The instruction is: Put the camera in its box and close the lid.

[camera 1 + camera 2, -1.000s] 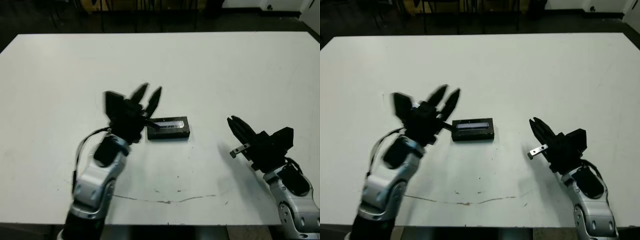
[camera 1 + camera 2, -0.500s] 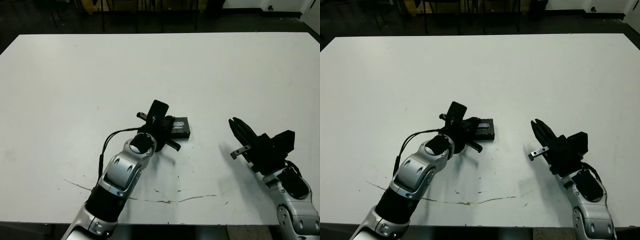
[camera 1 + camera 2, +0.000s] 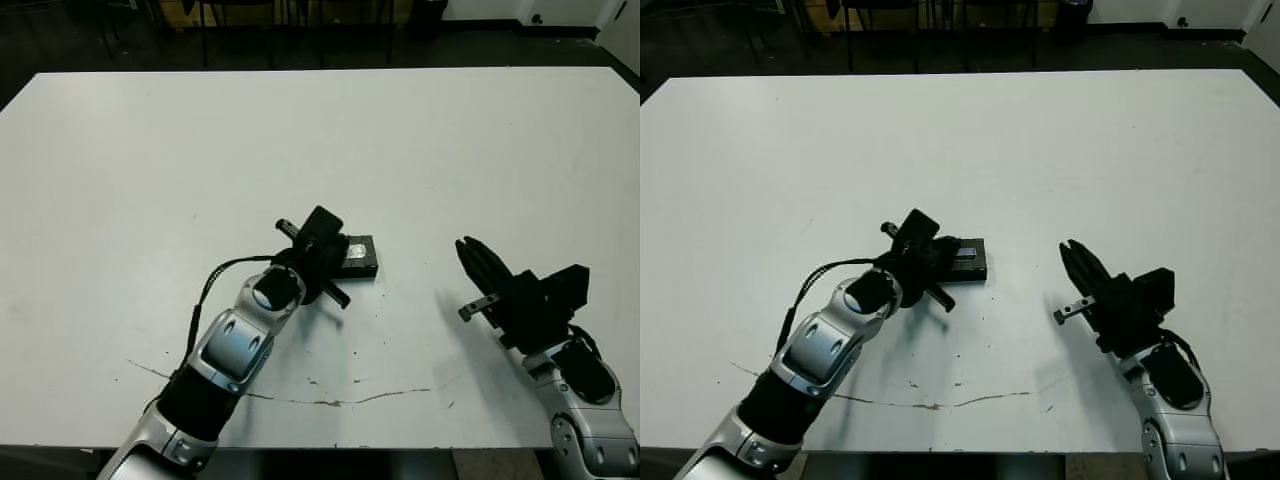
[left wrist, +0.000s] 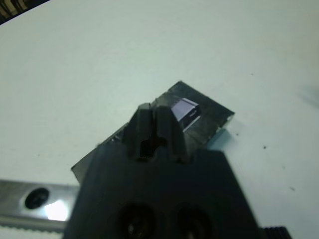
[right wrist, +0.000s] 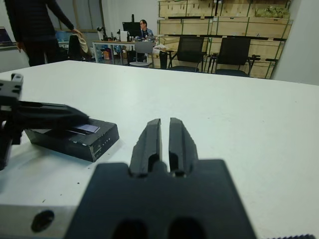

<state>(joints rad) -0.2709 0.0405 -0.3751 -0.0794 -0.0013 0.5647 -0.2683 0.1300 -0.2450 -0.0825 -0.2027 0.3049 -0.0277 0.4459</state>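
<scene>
1. One black box (image 5: 75, 139) sits near the middle of the desk (image 3: 450, 150) with the lid (image 3: 362, 247) on top of it, streaked silvery print facing up. No camera shows anywhere on the desk, so it is most likely inside, though that cannot be checked from here.
2. Two fingers of the left hand (image 4: 155, 110) are pressed together with nothing between them. They lie across the lid's end nearer the robot's left, touching or almost touching it. The step in hand looks like pressing the lid home.
3. Press straight down rather than along the lid. A sideways push would slide the light box across the smooth desk instead of seating the lid.
4. From the right wrist view the lid looks level and flush with the walls. The far edge is hidden, so pressing the uncovered end as well would be worthwhile.
5. Lift straight up afterwards so the lid is not dragged off.
6. Well off to the right, the right hand (image 5: 160, 124) hovers over bare desk with its fingers closed on nothing. It could brace the box's free end if the box begins to slide.
</scene>
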